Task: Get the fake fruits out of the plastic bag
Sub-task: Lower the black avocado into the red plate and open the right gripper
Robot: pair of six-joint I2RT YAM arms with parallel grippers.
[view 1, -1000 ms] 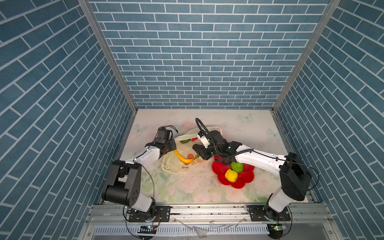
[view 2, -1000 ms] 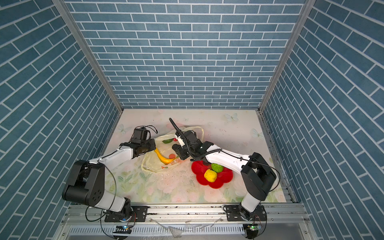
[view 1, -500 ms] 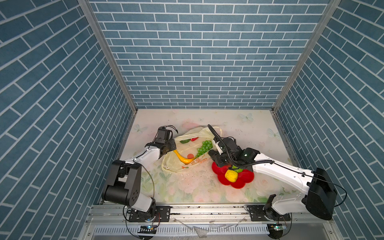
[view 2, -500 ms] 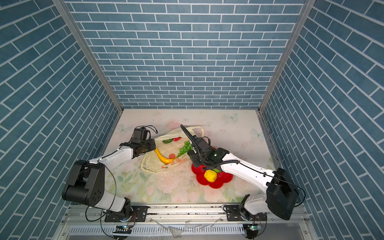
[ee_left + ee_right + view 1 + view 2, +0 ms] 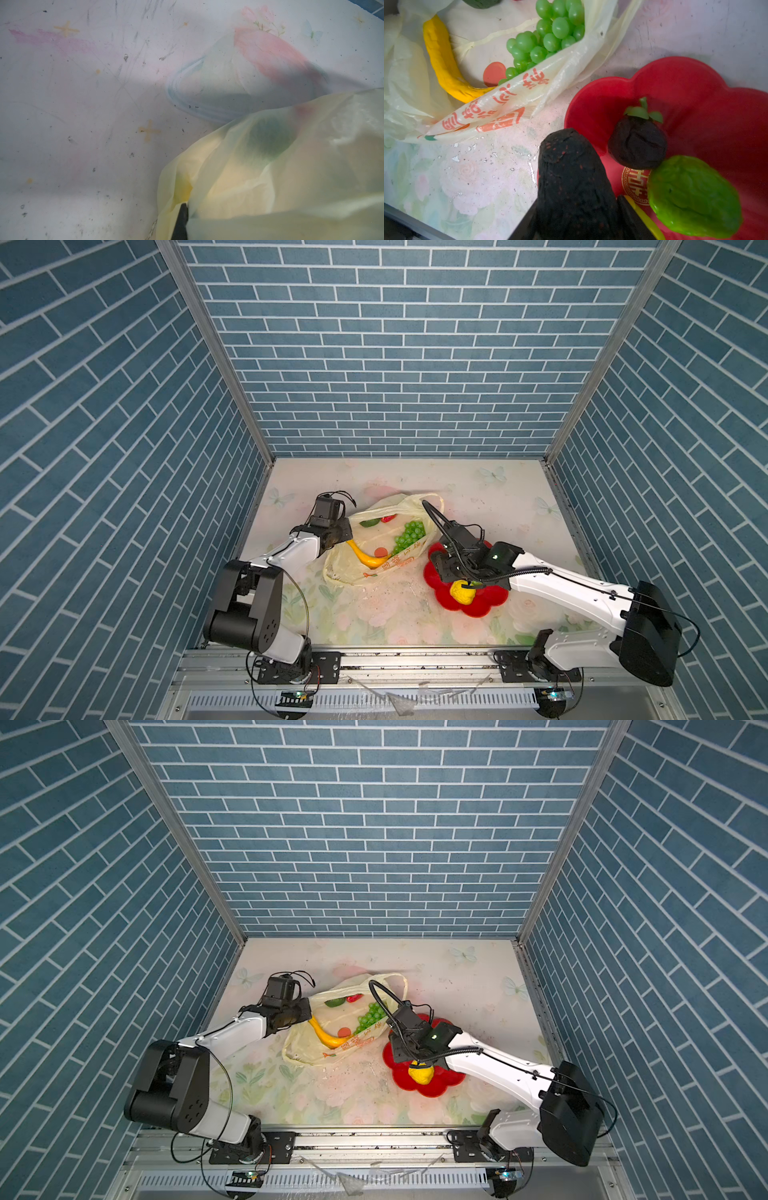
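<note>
The plastic bag [image 5: 345,572] lies slack mid-table, and the left gripper [image 5: 347,533] is pinched tight on its 9 o'clock edge, probably to anchor it. The red plate [image 5: 486,603] sits at the bag's 4 o'clock, looks like the drop-off spot. Banana [image 5: 365,558] and grapes [image 5: 409,533] are inside the bag, while the right gripper [image 5: 444,568] hangs over the plate rim, clamped around a long black object [image 5: 571,176].

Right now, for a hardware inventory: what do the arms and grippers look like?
The left arm and right arm have white shells, black joints and bases; black cables loop over both wrists. A green light marks the right wrist. The left gripper and right gripper are black.
</note>
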